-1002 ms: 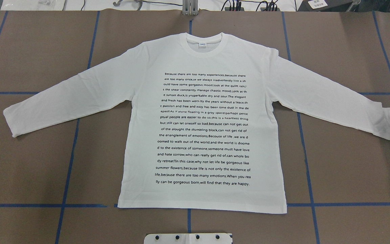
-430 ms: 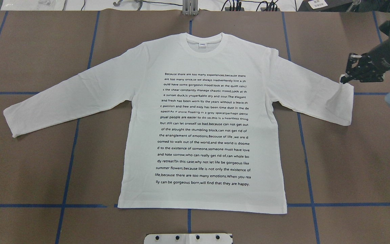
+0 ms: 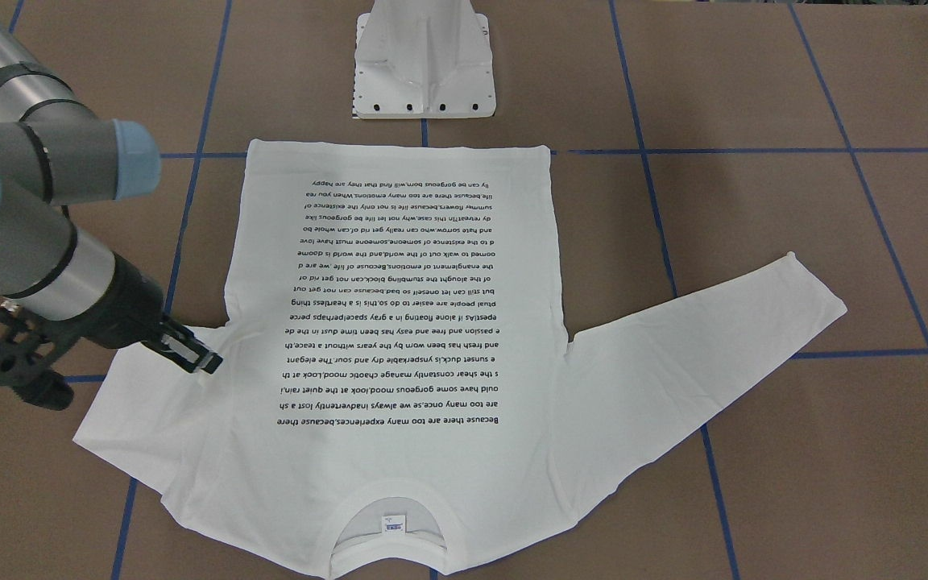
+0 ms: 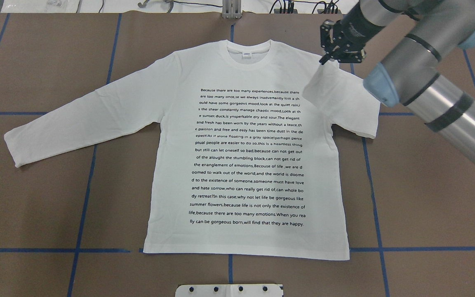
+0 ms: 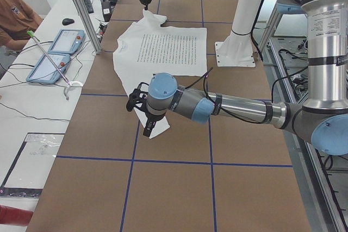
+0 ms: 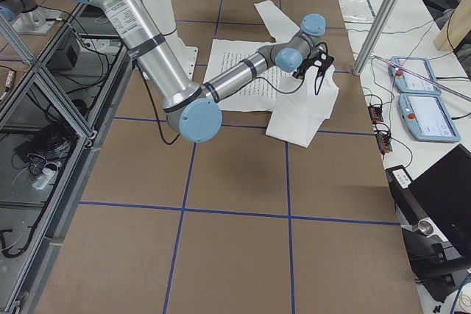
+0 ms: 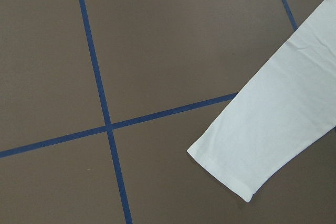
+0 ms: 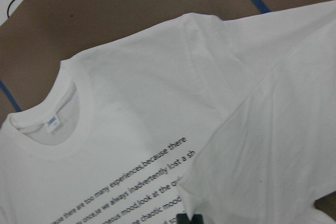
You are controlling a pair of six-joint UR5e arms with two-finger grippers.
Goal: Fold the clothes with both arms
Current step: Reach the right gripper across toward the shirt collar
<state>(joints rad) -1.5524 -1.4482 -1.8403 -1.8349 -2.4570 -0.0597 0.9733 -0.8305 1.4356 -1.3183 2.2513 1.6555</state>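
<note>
White T-shirt w/ black text; brown table w/ blue grid lines.

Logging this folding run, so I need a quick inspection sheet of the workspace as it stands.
Surface: brown table, blue tape grid.
Job's things: white shirt flat, print up; one sleeve lifted over its shoulder.
Clutter: nothing seen.
Grippers: right gripper jaws shut on that sleeve's cuff; left gripper over the other cuff, jaws open.
Cables: black cables beyond the far edge.
Surroundings: side bench with tablets; person.

Reaching far across with right arm, pinching sleeve in right gripper; left gripper pointed down, jaws open.
</note>
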